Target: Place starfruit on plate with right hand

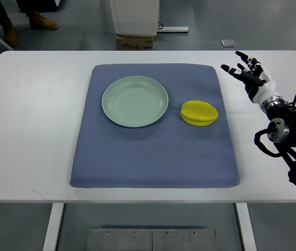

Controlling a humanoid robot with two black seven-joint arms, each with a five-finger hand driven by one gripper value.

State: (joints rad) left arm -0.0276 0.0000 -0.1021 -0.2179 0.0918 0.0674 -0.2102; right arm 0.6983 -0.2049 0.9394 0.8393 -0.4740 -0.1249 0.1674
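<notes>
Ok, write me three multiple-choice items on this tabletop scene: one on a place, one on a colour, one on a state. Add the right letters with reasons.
1. Where is the starfruit?
A. on the plate
B. on the blue mat, to the picture's right of the plate
C. on the bare white table

2. What colour is the plate?
A. pale green
B. red
C. black

3. What is the state of the right hand?
A. closed around the starfruit
B. pressed flat on the plate
C. open, holding nothing, over the table past the mat's right edge

Answers:
1 B: the yellow fruit lies on the mat, apart from the plate's rim.
2 A: the round dish is a light green.
3 C: its fingers are spread and well clear of the fruit.
</notes>
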